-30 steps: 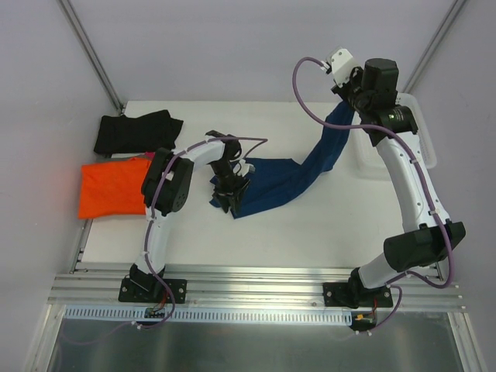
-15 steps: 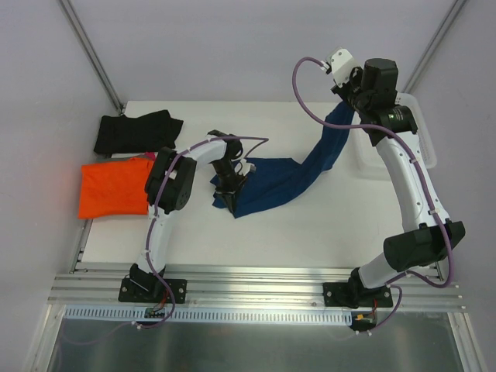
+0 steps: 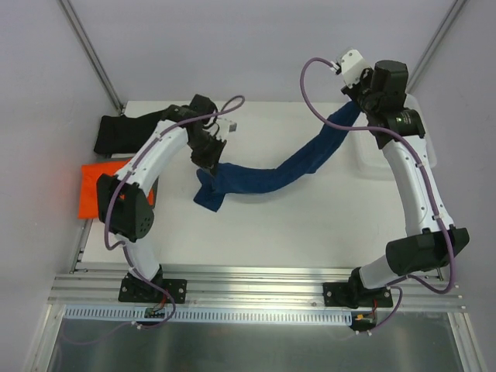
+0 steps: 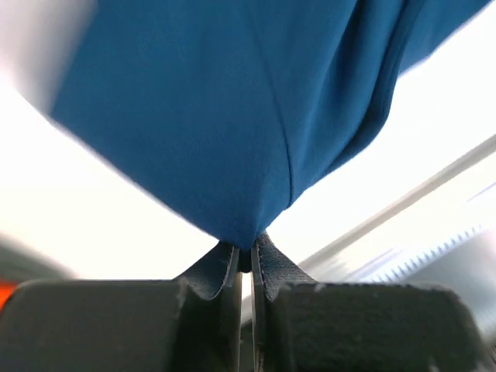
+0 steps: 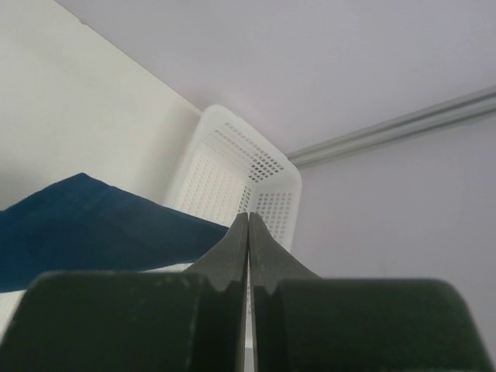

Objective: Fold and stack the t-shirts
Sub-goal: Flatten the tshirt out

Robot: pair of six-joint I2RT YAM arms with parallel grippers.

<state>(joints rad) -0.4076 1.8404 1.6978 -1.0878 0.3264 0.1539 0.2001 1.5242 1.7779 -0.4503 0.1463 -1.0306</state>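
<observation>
— What has changed?
— The left arm (image 3: 159, 147) has swung back, farther from the white plastic lattice basket (image 5: 232, 167). The left jaws, half open before, now pinch the navy blue cloth t-shirt (image 3: 267, 174).
— How does it lie?
— As a long band over the table (image 3: 310, 225), long axis left to right. Its low end is well left of the basket, and it rises to the right jaws, clamped on it just beside the basket.
</observation>
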